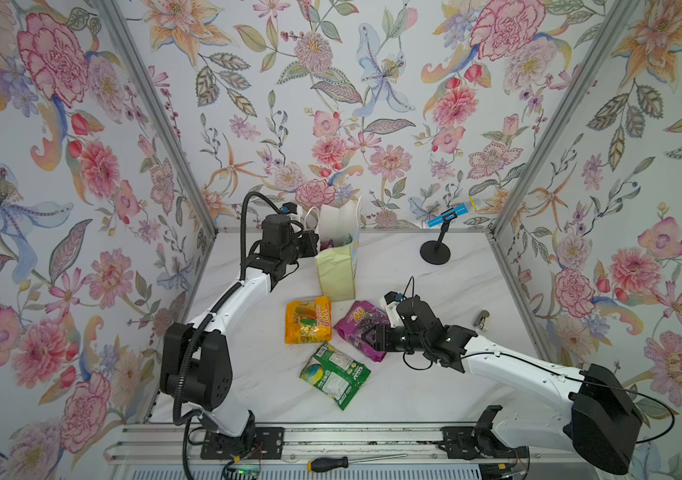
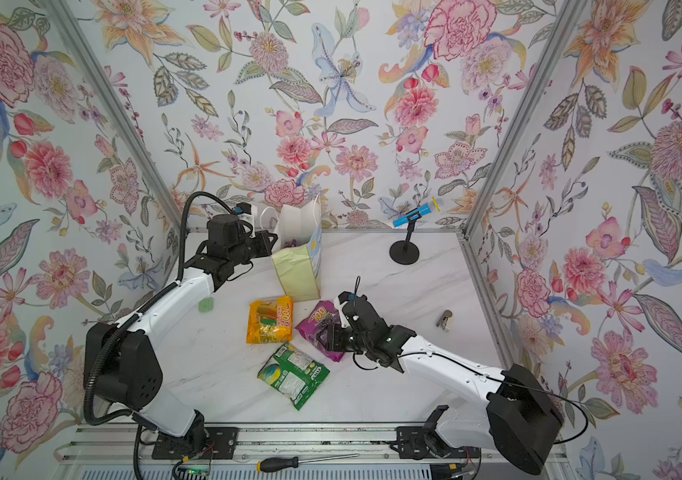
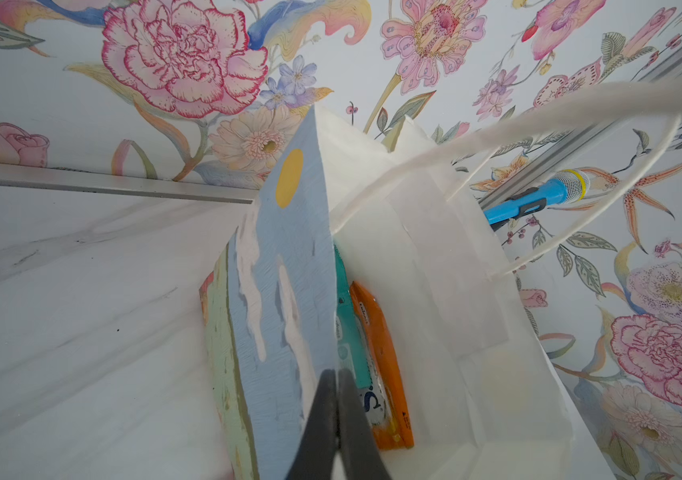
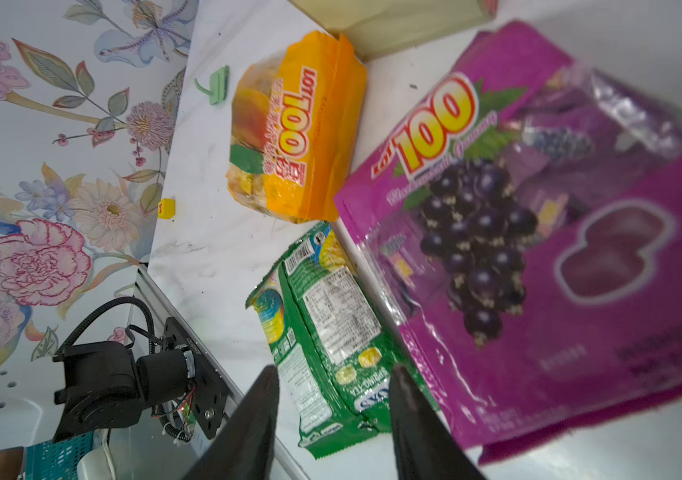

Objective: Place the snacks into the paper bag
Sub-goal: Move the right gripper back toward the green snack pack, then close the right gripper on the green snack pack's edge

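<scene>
The paper bag (image 1: 337, 270) (image 2: 295, 270) stands upright at the back of the table, mouth open. My left gripper (image 1: 317, 245) (image 3: 337, 378) is shut on its rim beside the blue printed face (image 3: 285, 291). A teal packet (image 3: 347, 316) and an orange packet (image 3: 381, 353) stand inside. On the table in front lie an orange-yellow packet (image 1: 308, 320) (image 4: 293, 137), a purple grape packet (image 1: 356, 320) (image 4: 538, 249) and a green packet (image 1: 335, 374) (image 4: 327, 332). My right gripper (image 1: 366, 336) (image 4: 333, 374) is open just above the purple packet's near edge, holding nothing.
A blue toy microphone (image 1: 453, 214) on a black stand is at the back right. A small metal clip (image 1: 482, 320) lies just beyond my right forearm. A green hook (image 2: 205, 305) and a yellow cube (image 4: 165, 208) lie near the left wall. A screwdriver (image 1: 327, 463) rests on the front rail.
</scene>
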`<state>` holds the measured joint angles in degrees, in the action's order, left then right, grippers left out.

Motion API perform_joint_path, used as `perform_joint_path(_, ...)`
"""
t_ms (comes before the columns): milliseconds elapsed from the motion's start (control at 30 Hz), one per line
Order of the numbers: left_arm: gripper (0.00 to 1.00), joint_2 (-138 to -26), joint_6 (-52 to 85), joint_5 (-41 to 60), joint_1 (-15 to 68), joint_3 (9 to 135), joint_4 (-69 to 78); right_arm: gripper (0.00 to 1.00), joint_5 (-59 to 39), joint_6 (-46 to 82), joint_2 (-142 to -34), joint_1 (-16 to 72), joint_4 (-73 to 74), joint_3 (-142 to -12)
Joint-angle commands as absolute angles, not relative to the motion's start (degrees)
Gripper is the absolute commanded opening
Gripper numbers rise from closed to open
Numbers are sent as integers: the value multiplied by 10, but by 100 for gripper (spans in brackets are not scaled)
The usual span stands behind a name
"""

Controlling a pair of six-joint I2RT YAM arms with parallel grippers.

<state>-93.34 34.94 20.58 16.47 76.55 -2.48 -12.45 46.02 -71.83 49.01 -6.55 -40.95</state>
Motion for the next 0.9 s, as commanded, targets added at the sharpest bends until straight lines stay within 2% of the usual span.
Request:
perform_joint_path(0,0,-925,337,203,166,777,-21,46,-95,533,-700,517,-74,-379)
perform_joint_path(200,0,-924,341,209,166,768,-11,46,-105,544,-720,550,-88,-352)
perform_joint_path(867,0,-925,342,211,166,766,-8,47,-195,537,-857,549,2,-343)
